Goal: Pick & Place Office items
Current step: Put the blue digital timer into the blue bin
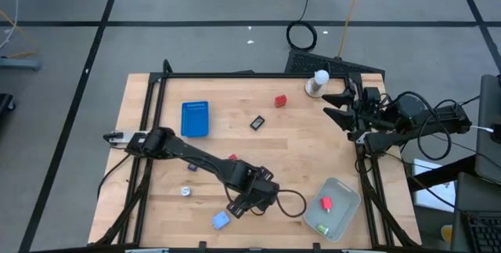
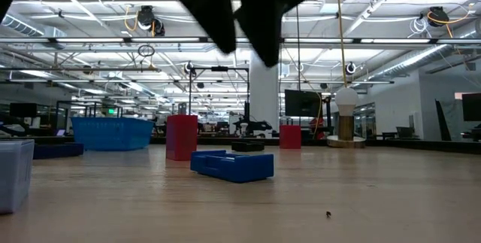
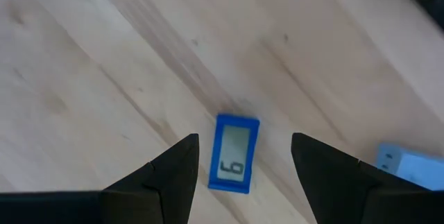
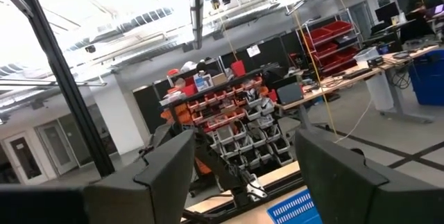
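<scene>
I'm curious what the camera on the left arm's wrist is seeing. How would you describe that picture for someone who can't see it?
The left gripper hangs open over a pale wooden table, its two dark fingers on either side of a small blue timer with a digit on its grey screen, lying flat and untouched. A corner of a light blue block shows at one edge.

Dark jointed arms, looping black cables, pointed black claw (image 3: 243,165) fingers

Wooden table (image 1: 313,155); scattered office items (image 1: 280,101)
</scene>
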Motion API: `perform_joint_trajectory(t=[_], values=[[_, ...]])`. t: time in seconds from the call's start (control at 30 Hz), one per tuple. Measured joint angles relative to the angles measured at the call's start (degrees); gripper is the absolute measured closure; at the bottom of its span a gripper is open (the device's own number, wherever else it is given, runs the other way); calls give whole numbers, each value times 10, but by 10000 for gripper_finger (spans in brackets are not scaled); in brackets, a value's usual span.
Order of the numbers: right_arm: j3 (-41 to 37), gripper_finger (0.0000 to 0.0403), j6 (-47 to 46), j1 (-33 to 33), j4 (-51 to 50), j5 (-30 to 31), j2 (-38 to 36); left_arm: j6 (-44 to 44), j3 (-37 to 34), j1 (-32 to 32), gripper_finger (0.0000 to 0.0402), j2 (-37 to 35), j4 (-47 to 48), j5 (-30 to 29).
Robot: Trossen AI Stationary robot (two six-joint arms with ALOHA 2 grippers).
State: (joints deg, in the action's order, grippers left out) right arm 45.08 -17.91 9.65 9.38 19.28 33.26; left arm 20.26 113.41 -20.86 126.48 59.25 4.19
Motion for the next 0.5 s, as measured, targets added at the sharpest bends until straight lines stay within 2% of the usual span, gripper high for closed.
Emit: perform_joint_trajectory(t=[0.33, 0.5], values=[[0, 161, 2, 0, -11, 1, 0, -5, -115, 4, 171, -1, -68, -26], [0, 161, 4, 0, -11, 1, 0, 2, -132, 14, 171, -1, -70, -39]])
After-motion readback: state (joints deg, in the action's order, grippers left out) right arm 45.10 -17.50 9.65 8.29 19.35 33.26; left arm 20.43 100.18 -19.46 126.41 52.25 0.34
